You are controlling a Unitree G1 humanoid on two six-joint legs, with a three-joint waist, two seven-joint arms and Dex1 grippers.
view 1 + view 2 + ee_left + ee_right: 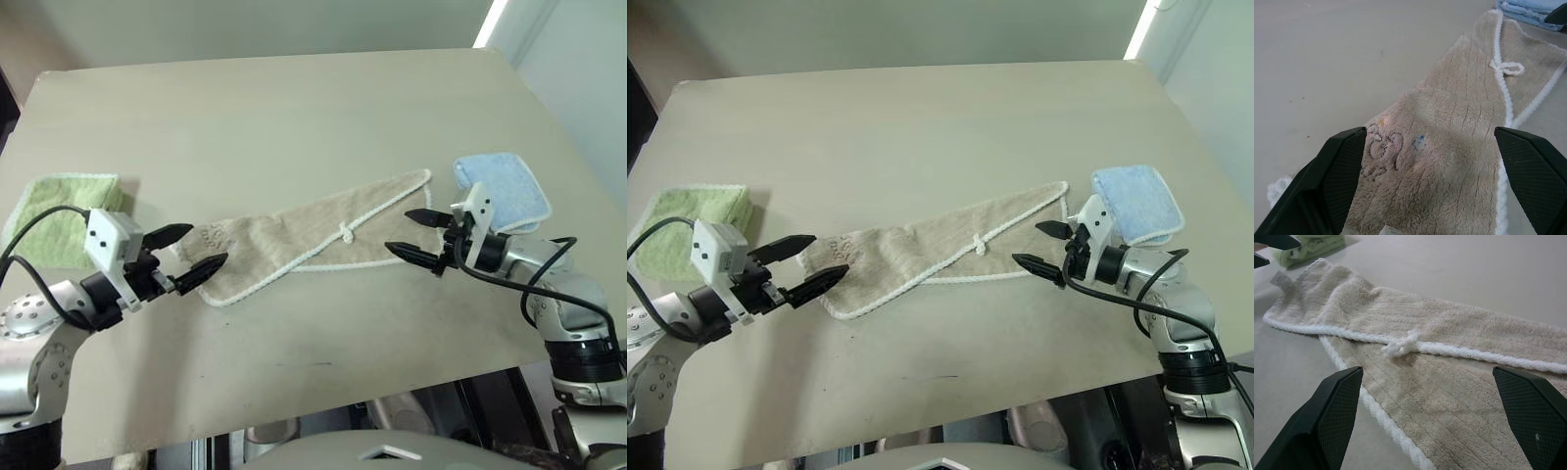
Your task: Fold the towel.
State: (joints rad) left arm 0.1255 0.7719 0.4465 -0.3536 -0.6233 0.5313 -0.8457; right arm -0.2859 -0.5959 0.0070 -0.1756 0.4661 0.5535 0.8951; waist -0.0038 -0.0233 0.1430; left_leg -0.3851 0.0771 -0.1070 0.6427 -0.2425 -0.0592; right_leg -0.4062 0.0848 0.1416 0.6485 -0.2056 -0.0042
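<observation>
Both claws hang open and empty, the left claw [187,258] and right claw [417,238] at opposite ends of the towel [313,240]. Each should probably pinch 1 corded corner cleanly, lifting evenly off the surface [294,117].

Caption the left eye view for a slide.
Open left gripper and right gripper flank the beige towel lying loosely folded.

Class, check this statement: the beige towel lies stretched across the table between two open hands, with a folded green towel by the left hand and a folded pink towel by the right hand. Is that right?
One detail is wrong: the folded towel by the right hand is light blue, not pink, as the left eye view shows. The rest holds: the beige towel lies between the open hands, and the green towel is by the left hand.
</observation>
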